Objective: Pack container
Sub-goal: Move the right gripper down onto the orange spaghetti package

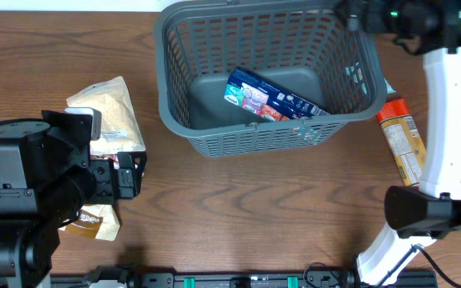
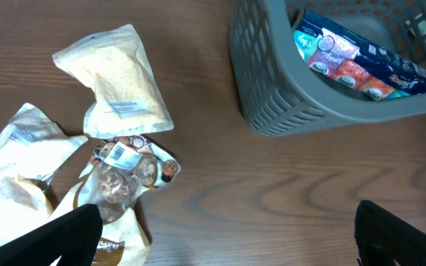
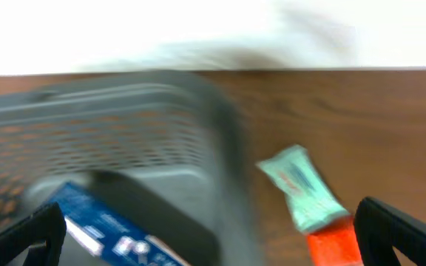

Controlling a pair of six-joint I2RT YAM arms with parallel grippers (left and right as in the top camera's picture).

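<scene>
Grey container (image 1: 254, 138), half its floor bare — left end effector (image 2: 228, 236), right end effector (image 3: 217, 233) agape, empty.

On the brown wooden worktop (image 1: 238, 208), at the left, a pale bag of grains (image 2: 120, 85) lies beside a crumpled white bag (image 2: 17, 159) and a clear pack of brown snacks (image 2: 124, 174). A blue carton (image 1: 274, 98) lies tilted inside the container (image 1: 254, 140). To the container's right lie a mint-green packet (image 3: 302, 188) and an orange-and-tan long packet.
</scene>
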